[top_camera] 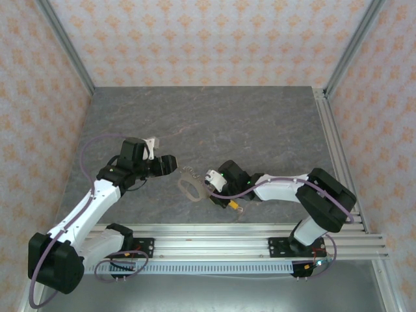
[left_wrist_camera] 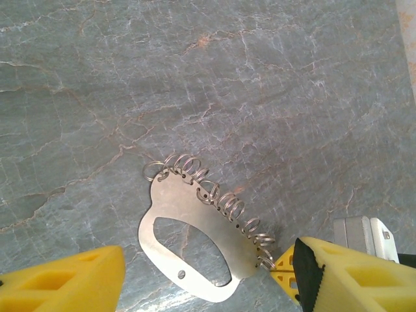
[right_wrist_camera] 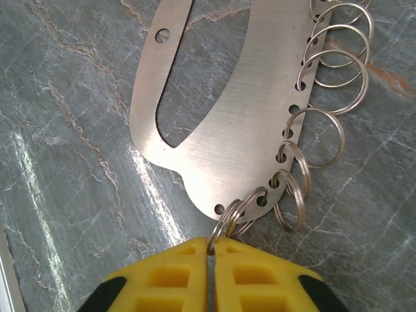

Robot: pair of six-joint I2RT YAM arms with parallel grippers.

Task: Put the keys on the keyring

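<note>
Early going here: the small yellow-headed key [top_camera: 232, 203] lies loose on the table [left_wrist_camera: 260, 78] beneath the right arm, on none of the rings, so the threading is all to come. The right tool [right_wrist_camera: 211, 250] is pressed together, pinching the end split ring [right_wrist_camera: 224, 224] of the keyring [right_wrist_camera: 240, 123], whose flat metal plate lies on the table stretching away from its tips. The left tool [top_camera: 168, 163] hangs spread over the plate's other side, gripping nothing that I can see.

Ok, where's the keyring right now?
In the top view the keyring lies on the grey table between the left gripper and the right gripper, which pinches its end ring.
</note>
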